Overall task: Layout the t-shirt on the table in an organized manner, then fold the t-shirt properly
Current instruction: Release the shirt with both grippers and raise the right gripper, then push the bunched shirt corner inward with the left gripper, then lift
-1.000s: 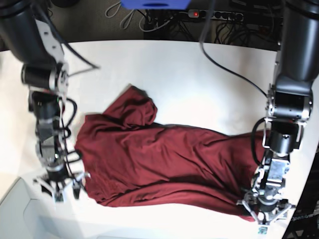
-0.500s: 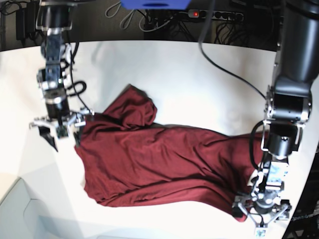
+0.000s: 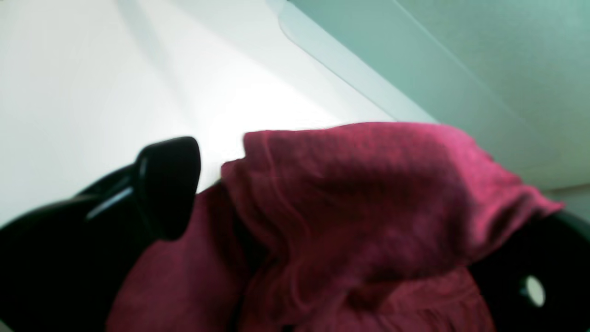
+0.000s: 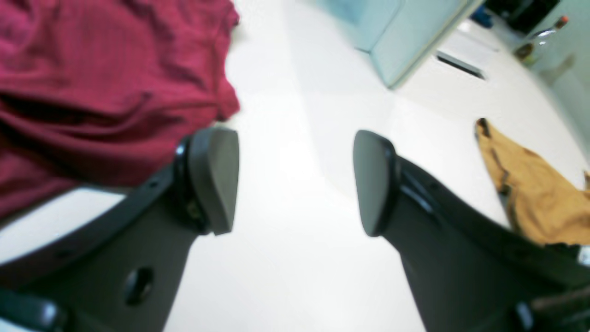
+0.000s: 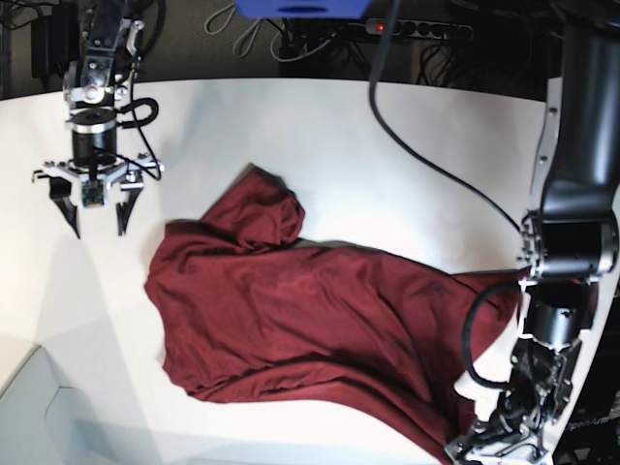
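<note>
The t-shirt [image 5: 310,329] lies on the table [image 5: 387,155] as a crumpled heap, with one part bunched up at the far side and the rest stretched toward the near right edge. It is not yet laid flat, so I judge the laying-out step is not finished.

The left tool [image 3: 318,230] is raised over the near right corner of the table. Its jaws stand wide apart with a thick fold of the cloth between them, one finger [image 3: 168,184] just beside the fold. The jaws do not press the cloth, so it is released, not grasped. Probably it is placed there because this corner of the shirt must be taken and pulled out.

The right tool [image 5: 97,199] hangs over bare table at the far left, also released and with nothing between its fingers [image 4: 214,180]. The shirt edge [image 4: 92,83] is near it but apart. This position seems ready to come down on the bunched part.
</note>
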### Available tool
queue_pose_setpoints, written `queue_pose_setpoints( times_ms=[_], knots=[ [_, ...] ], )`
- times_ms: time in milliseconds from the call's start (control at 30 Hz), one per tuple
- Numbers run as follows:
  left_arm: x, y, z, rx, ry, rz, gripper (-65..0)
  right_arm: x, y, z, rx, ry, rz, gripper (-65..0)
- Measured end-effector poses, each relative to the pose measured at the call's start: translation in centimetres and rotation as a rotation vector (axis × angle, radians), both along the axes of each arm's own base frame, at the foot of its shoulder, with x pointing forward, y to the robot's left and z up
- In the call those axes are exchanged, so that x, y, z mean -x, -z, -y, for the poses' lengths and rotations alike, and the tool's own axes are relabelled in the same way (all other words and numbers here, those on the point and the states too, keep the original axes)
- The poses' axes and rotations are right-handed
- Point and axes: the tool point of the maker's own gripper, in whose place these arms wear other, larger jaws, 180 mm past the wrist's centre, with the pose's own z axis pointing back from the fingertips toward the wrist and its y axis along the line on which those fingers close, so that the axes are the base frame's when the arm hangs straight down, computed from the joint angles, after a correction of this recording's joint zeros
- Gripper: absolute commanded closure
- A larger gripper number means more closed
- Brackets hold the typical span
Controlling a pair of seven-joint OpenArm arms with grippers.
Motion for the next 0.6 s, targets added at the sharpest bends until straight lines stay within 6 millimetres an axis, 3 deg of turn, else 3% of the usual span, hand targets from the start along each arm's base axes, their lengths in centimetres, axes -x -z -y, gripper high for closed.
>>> queue_pose_setpoints(
  times_ms=[233,300,433,533,600],
  knots=[
    [0.3,1.2,1.1,-0.261,0.115,-0.063,-65.0,0.5,0.5,-0.1,0.0,-0.004,-0.018,-36.9],
    [0.4,1.5,1.1,-0.265,0.123,-0.08,-65.0,0.4,0.5,-0.4,-0.004,-0.009,-0.017,-36.9],
    [0.6,1.8,0.6,-0.221,0.098,-0.082,-65.0,0.6,0.9,-1.0,-0.03,0.0,-0.024,-36.9],
    [1.8,3.8,1.0,-0.072,0.078,-0.161,-65.0,0.6,0.9,-1.1,-0.035,0.002,-0.022,-36.9],
    [3.4,6.2,1.4,0.027,0.08,-0.26,-65.0,0.7,1.0,-1.0,-0.034,0.006,-0.022,-36.9]
  ],
)
